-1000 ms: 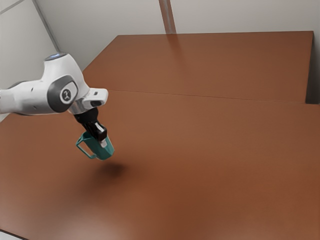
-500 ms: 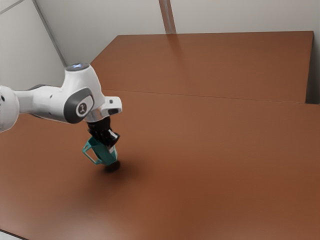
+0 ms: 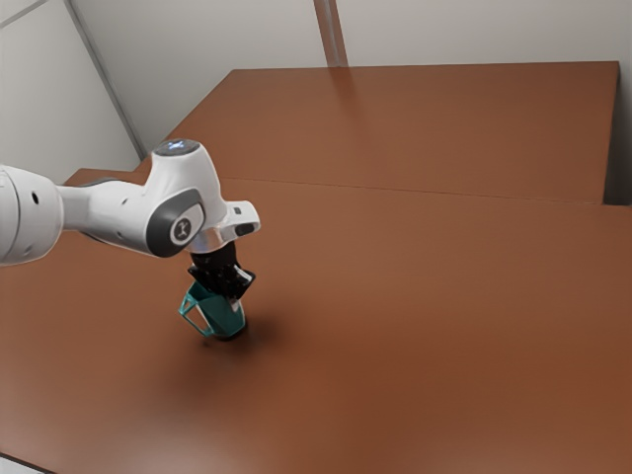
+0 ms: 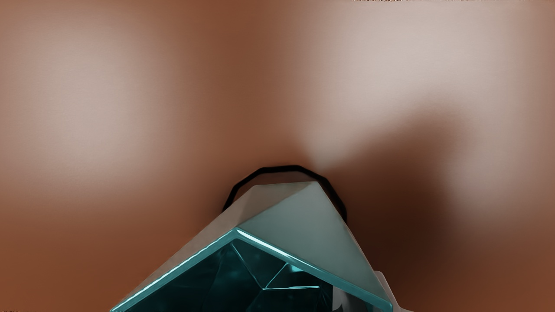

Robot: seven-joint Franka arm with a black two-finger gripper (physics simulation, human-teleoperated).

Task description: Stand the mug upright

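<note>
The mug (image 3: 229, 320) is at the table's (image 3: 444, 326) surface, toward the exterior view's left, well apart from the table's far edge and from its edge at the exterior view's right. It leans, not upright, its base low; whether the base bears on the table I cannot tell. Its handle (image 3: 192, 314) points to the exterior view's left. In the wrist view the mouth opens toward the hand, and a black curved band (image 4: 279, 168) shows just beyond the mug's base end. The claw (image 3: 235, 302) is clamped on the mug's wall, one finger inside the mouth, the other outside. A shadow (image 3: 269, 332) lies beside the mug. The white arm (image 3: 123, 212) reaches in from the exterior view's left. Pale walls (image 3: 474, 35) stand behind the table.
</note>
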